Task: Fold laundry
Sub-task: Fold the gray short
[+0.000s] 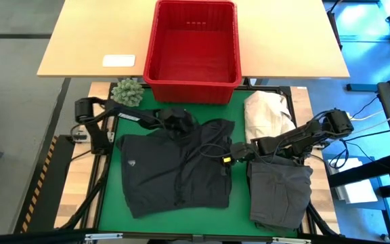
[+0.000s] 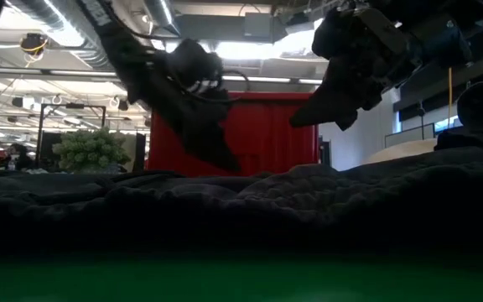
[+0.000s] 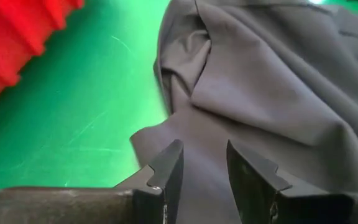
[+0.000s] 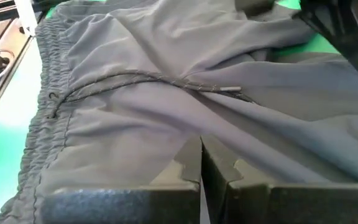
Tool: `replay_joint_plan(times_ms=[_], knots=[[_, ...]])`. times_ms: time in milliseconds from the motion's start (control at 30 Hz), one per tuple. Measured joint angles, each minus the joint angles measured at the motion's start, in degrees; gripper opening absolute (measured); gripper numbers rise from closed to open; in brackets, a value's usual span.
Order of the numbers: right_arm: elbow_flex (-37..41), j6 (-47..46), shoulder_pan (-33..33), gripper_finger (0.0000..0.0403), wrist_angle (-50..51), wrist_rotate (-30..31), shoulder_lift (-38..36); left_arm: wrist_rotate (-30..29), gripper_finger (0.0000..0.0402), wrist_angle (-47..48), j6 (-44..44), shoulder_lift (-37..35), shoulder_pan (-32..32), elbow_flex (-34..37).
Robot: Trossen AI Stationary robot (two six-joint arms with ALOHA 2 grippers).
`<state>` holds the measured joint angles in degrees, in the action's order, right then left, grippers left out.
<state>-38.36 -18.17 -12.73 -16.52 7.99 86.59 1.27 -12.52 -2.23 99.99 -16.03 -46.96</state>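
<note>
— So, where is the laundry and what are your jaws doing?

— 2 dark pieces lie on the green mat (image 1: pixel 110 196) of my table. The black garment (image 1: pixel 175 169) is spread flat in the middle, with a bunched fold at its far edge near the red basket (image 1: pixel 191 85). The dark grey shorts (image 1: pixel 279 193) lie just beside it on my right. My left gripper (image 3: pixel 204 180) hovers over that bunched fold with its jaws slightly spread, pinching nothing. My right gripper (image 4: pixel 202 163) sits over the seam between the 2 pieces, jaws pressed together, empty.

— How will the cloth handle?

— Soft, thin and light, I judge; it creases easily and looks a little slick, so a shallow pinch could slip. I would take the black garment at a raised fold or a hem, and the shorts at their gathered waistband (image 4: pixel 45 124), where the cloth is thickest.

— And around you?

— The mat is smooth, so cloth should slide across it. A cream-white cloth heap (image 1: pixel 266 112) lies beyond the shorts, a small plant (image 1: pixel 127 91) stands by the basket, and an open hall with ceiling lights lies behind.
</note>
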Motion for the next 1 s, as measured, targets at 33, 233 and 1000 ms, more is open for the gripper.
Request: replay_joint_plan(times_ms=[33, 233, 1000], knots=[[0.0, 0.0, 0.0, 0.0, 0.0, 0.0, 0.0, -0.2, 0.0117, 1.1, 0.5, 1.3, 0.0, -1.5], [0.0, -1.6, 0.0, 0.0, 0.1, 0.0, 0.0, -6.7, 0.0116, 11.4, 2.1, 5.8, 0.0, -8.7], [0.0, -2.9, 0.0, 0.0, 0.4, -0.1, 0.0, -6.4, 0.0079, 18.3, 4.5, 8.0, 0.0, -11.4]])
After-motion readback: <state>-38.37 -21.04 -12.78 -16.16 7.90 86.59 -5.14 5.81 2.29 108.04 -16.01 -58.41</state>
